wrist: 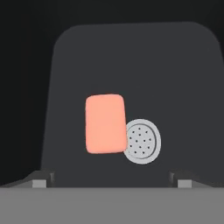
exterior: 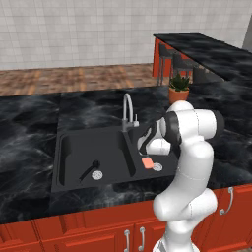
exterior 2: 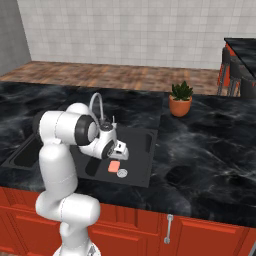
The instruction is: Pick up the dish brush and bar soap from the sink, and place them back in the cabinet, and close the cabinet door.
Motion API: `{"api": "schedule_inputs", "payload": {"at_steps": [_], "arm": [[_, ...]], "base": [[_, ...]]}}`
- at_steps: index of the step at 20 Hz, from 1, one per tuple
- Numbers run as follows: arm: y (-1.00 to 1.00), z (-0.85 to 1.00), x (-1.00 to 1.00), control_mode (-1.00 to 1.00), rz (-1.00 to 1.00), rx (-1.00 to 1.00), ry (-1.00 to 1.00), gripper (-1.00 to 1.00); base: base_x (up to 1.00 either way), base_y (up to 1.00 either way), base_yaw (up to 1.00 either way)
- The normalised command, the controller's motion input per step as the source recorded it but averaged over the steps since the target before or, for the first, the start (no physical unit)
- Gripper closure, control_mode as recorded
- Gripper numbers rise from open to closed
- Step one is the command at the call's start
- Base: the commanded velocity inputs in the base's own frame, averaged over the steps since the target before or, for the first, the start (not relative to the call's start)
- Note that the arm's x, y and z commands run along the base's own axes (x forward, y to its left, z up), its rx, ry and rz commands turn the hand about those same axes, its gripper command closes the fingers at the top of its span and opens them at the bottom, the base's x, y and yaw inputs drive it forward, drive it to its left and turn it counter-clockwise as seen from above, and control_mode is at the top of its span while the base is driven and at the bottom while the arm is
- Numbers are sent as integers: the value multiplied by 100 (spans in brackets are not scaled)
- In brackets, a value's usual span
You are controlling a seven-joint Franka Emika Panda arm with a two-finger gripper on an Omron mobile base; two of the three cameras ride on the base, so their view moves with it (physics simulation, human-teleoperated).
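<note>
The black sink (exterior: 66, 147) has two basins. A salmon-pink bar soap (exterior: 147, 162) lies flat on the floor of the right basin, touching the round silver drain (exterior: 157, 167). Just above it hangs my gripper (exterior: 149, 153), pointing down, open and holding nothing. The hand view looks straight down on the bar soap (wrist: 105, 124), which sits between and ahead of the spread fingertips (wrist: 41, 179). From the right base view the gripper (exterior 2: 120, 156) hovers over the bar soap (exterior 2: 114, 166). The black dish brush (exterior: 90, 170) lies in the left basin beside its drain. The cabinet and its door are below the counter.
A silver gooseneck faucet (exterior: 128, 110) rises behind the divider, close to my wrist. A potted plant (exterior 2: 180, 98) stands on the black counter to the back right. Red cabinet fronts (exterior: 98, 231) run below the counter's front edge. A raised bar counter (exterior: 206, 49) is at far right.
</note>
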Motion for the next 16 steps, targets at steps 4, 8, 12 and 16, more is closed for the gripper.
{"api": "schedule_inputs", "payload": {"at_steps": [4, 8, 12, 16], "arm": [[0, -20, 17, -100, 0, 0, 1, -100], [0, -19, 14, -100, 0, 0, 3, -100], [0, -16, 5, -100, 0, 0, 6, -100], [0, -12, 2, -100, 0, 0, 7, -100]], "base": [[0, 0, 0], [0, 0, 0], [0, 0, 0], [0, 0, 0]]}}
